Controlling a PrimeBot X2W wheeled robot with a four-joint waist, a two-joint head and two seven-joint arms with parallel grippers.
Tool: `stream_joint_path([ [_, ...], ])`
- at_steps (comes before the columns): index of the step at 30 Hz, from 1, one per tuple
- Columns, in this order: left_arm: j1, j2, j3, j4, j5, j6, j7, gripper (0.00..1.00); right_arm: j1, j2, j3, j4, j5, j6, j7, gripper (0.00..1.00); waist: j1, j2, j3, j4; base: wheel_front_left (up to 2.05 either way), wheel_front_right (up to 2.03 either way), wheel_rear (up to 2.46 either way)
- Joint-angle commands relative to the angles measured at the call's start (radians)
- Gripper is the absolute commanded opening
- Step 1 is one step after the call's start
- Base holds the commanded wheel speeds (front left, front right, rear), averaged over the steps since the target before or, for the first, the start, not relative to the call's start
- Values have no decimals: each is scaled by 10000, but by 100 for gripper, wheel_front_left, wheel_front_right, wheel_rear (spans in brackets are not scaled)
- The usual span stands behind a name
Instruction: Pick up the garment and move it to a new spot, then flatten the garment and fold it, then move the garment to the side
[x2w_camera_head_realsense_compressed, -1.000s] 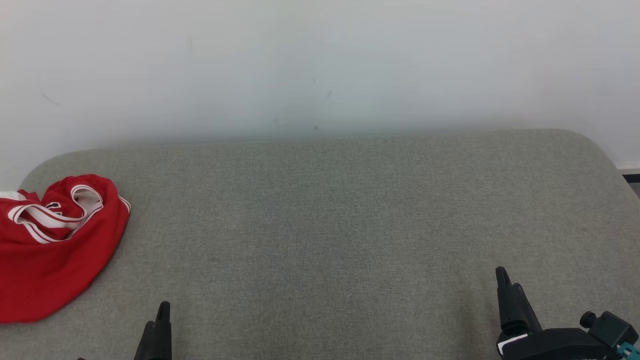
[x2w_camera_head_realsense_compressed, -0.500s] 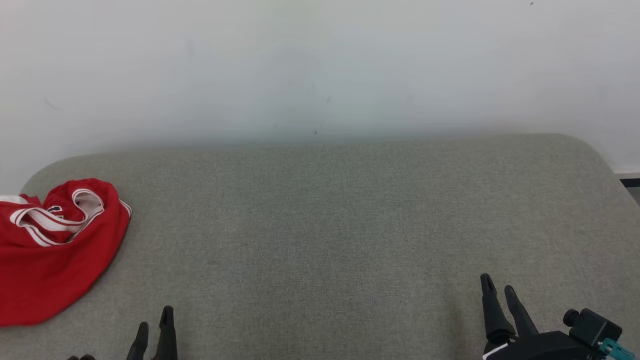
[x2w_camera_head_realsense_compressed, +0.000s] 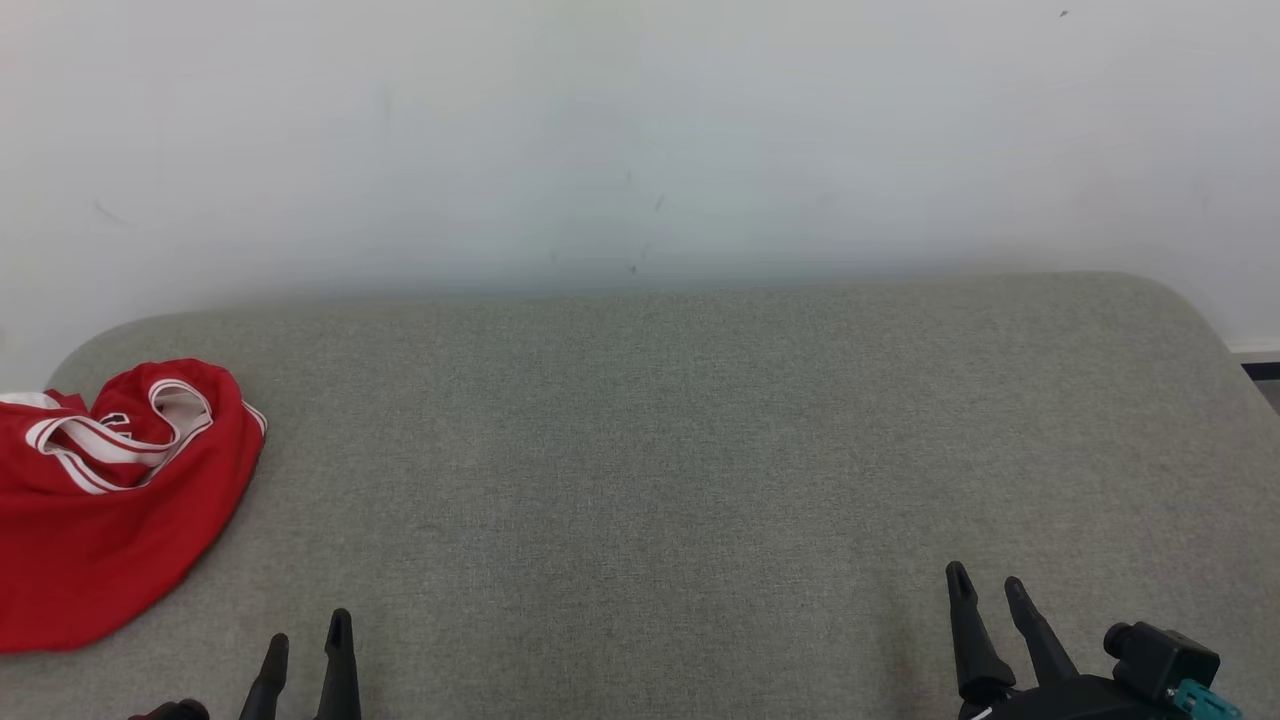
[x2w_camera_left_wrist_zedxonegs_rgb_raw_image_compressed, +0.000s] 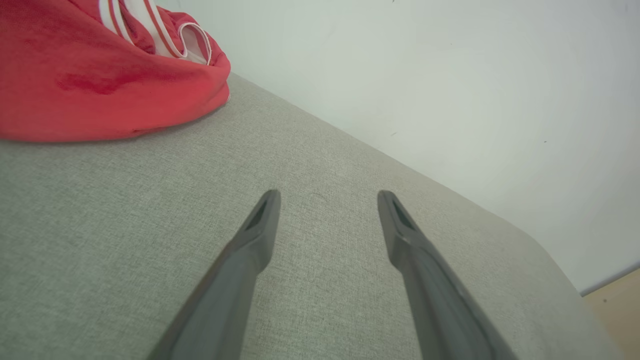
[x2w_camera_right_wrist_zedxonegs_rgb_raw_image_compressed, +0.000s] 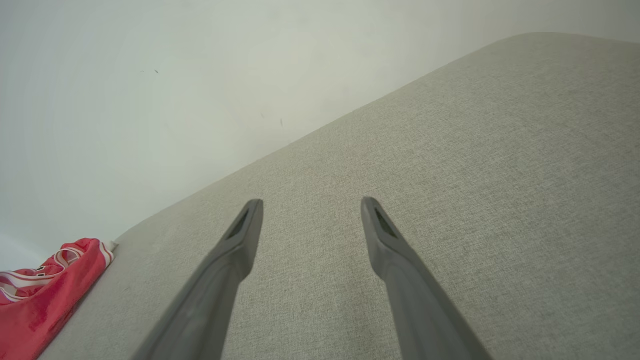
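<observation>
The garment (x2w_camera_head_realsense_compressed: 100, 510) is a red jersey with white-striped trim, lying bunched at the far left of the grey upholstered surface (x2w_camera_head_realsense_compressed: 650, 450). It also shows in the left wrist view, garment (x2w_camera_left_wrist_zedxonegs_rgb_raw_image_compressed: 95, 75), and small at the lower left of the right wrist view, garment (x2w_camera_right_wrist_zedxonegs_rgb_raw_image_compressed: 35, 295). My left gripper (x2w_camera_head_realsense_compressed: 308, 640) stands open near the front edge, to the right of the jersey and apart from it, with nothing between its fingers (x2w_camera_left_wrist_zedxonegs_rgb_raw_image_compressed: 260, 220). At the lower right my right gripper (x2w_camera_head_realsense_compressed: 988, 588) is open and empty too, its fingers (x2w_camera_right_wrist_zedxonegs_rgb_raw_image_compressed: 245, 225) over bare fabric.
A plain white wall (x2w_camera_head_realsense_compressed: 640, 130) runs behind the surface. The surface's right end is rounded, with a strip of floor (x2w_camera_left_wrist_zedxonegs_rgb_raw_image_compressed: 615, 295) beyond it. The broad middle of the fabric lies between my two grippers.
The head camera has shifted slightly, so the whole picture sits lower. Both grippers have turned but hardly moved, and both fingers of each still show. The jersey lies as before.
</observation>
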Motion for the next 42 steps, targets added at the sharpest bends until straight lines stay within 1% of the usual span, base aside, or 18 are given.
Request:
stream_joint_path([
  [1,8,69,16,-123,244,-41,-91,100,1,-47,19,-78,-265,39,-81,100,0,0,-5,2,0,0,0],
  [17,130,43,116,-89,1694,-112,-484,100,164,-43,118,-85,-1922,44,-338,100,0,0,-132,-23,0,0,0],
  [25,157,19,154,-7,2234,-157,-661,100,239,-41,173,-62,-2741,40,-444,100,0,0,-208,-13,0,0,0],
  [42,216,-13,223,183,3231,-226,-995,100,297,-38,293,83,-4107,46,-733,100,0,0,-367,-11,0,0,0],
])
